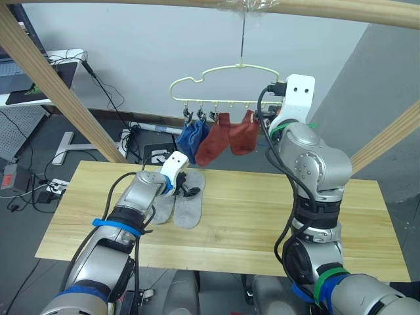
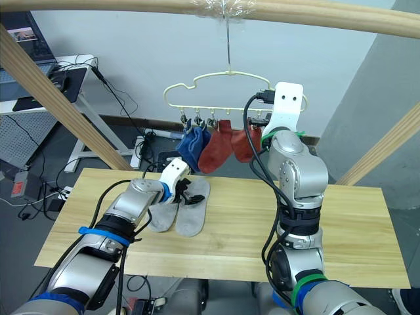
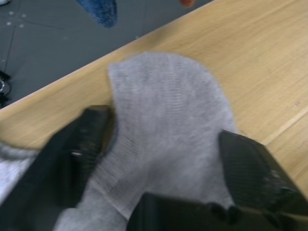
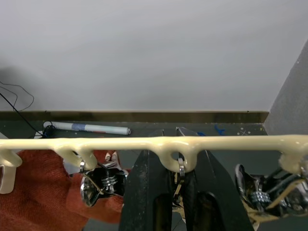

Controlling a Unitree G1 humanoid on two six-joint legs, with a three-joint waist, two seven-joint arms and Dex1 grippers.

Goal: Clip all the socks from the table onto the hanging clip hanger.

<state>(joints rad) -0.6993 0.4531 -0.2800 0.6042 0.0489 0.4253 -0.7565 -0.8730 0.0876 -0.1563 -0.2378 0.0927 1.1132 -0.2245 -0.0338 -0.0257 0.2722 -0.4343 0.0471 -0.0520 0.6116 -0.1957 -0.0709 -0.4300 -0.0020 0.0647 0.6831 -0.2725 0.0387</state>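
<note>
Left gripper point(image 3: 159, 159) down on table point(image 1: 262, 216), fingers apart straddling one of two grey socks point(image 1: 188, 207). Blue socks point(image 1: 191, 139) and red socks point(image 1: 230, 139) clipped on hanger point(image 1: 226, 82). Right gripper point(image 4: 179, 178) raised at hanger, fingers nearly together around a clip point(image 4: 179, 169).

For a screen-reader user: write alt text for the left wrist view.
The left gripper hangs open over a light grey sock, one black finger on each side of it, the sock lying flat on the light wooden table. Beyond the table edge, the tip of a blue sock hangs over dark floor.
</note>
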